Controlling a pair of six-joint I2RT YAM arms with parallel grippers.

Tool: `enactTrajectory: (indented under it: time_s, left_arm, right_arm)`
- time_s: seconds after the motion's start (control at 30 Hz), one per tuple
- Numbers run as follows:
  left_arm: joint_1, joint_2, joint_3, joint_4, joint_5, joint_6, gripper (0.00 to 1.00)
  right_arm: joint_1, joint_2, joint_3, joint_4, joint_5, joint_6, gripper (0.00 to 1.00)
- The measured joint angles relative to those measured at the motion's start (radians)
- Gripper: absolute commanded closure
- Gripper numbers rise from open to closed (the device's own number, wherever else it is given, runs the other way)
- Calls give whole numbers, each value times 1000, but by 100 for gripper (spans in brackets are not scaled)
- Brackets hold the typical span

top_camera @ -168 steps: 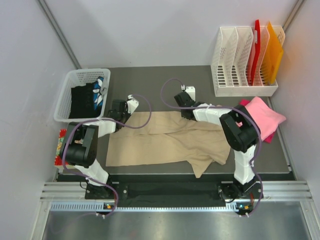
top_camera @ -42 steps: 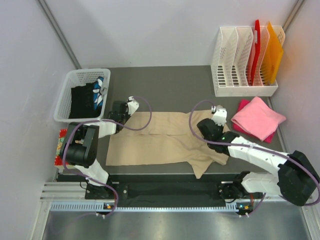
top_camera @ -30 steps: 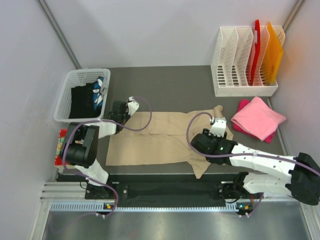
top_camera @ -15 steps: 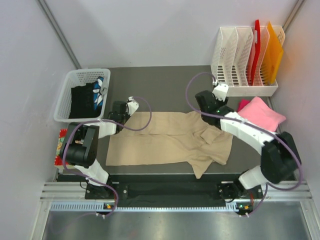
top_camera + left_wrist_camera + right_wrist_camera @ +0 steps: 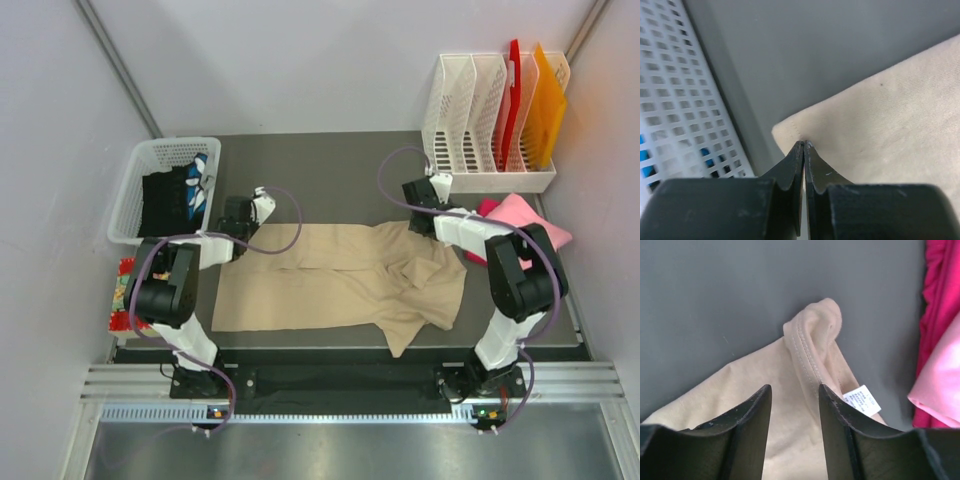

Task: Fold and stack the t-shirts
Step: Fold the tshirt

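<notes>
Arms reach forward low: left pincer [image 5: 803, 145] clamped on tan t-shirt [image 5: 890, 125] corner, right pincer [image 5: 792, 400] apart over its collar [image 5: 812, 347].

No readable text; tag [image 5: 861, 400] print illegible.

In the left wrist view the white mesh basket [image 5: 680, 100] is blurred and cut by the left edge, and the tan t-shirt [image 5: 890, 125] runs off the right edge. In the right wrist view the pink t-shirt [image 5: 940, 380] is cut by the right edge, the print on the white label [image 5: 861, 399] is too small to read, and the right gripper [image 5: 794, 390] hides the tan cloth at the bottom. In the top view the right arm [image 5: 520, 275] covers the pink shirt's left part, and the left arm [image 5: 165, 290] hides most of a red multicoloured thing [image 5: 122, 292] at mid left.
</notes>
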Motion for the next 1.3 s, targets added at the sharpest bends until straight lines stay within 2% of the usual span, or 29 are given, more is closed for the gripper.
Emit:
enactTrajectory:
  time_s: [0.17, 0.4, 0.63, 0.9, 1.0, 1.23, 1.3]
  left_arm:
    - [-1, 26, 10, 3, -7, 0, 94]
    - [0, 50, 27, 19, -21, 0, 94]
    - [0, 50, 22, 30, -24, 18, 94]
    - [9, 69, 19, 77, -29, 32, 95]
    - [10, 88, 42, 79, -35, 33, 95]
    - [11, 124, 87, 74, -44, 31, 95]
    - [12, 129, 92, 74, -48, 31, 95]
  right_arm:
    - [-38, 42, 6, 21, -53, -8, 62]
    - [-121, 111, 90, -4, -127, -10, 60]
    - [-158, 161, 197, -125, -114, -11, 60]
    - [-188, 158, 235, -219, -63, -11, 62]
    - [-187, 128, 232, -242, -48, -11, 61]
    - [-146, -153, 153, -203, -78, -11, 60]
    - [-127, -188, 151, -174, -103, -11, 60]
